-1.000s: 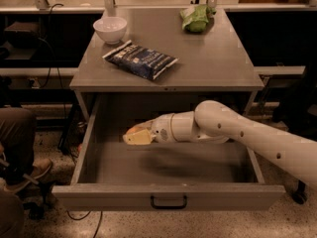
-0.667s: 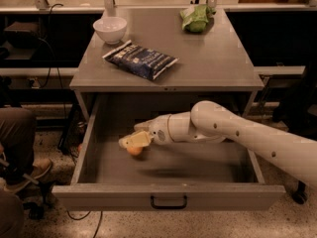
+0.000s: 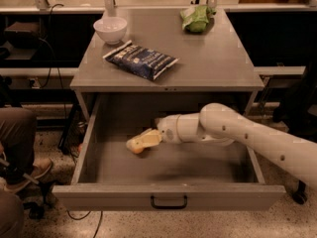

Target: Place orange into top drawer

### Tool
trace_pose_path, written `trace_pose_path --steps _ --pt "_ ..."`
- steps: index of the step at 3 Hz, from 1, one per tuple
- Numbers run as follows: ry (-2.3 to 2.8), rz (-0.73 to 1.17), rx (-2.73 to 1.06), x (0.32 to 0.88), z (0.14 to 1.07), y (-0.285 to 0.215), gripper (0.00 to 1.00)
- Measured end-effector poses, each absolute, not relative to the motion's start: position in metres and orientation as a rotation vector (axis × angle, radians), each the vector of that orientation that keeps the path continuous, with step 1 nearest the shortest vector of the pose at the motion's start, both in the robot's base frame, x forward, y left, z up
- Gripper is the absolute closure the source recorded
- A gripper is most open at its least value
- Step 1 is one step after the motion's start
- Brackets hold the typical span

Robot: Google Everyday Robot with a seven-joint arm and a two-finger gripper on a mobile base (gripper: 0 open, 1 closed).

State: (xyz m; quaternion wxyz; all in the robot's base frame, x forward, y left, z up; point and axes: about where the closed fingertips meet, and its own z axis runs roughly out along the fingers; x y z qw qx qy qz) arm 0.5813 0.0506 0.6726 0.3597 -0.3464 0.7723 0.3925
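Tool (image 3: 145, 140) is reaching low into the open top drawer (image 3: 124, 196), left of centre. Its pale fingers have let go of the orange (image 3: 133, 148), which is sitting at their tip, on the drawer floor. Step in hand is looking like the set-down, late in the task. Next move is calling for the arm to lift out clear of the front panel — gently, since a round fruit is liable to roll. White bowl (image 3: 113, 29), blue bag (image 3: 141, 61) and green bag (image 3: 197, 19) are lying on the desk (image 3: 213, 63) above.
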Motion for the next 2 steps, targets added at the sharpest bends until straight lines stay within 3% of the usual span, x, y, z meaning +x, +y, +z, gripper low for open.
trace_pose_path --steps 2 --pt "2.011 0.885 -0.671 0.627 0.686 -0.057 0.0"
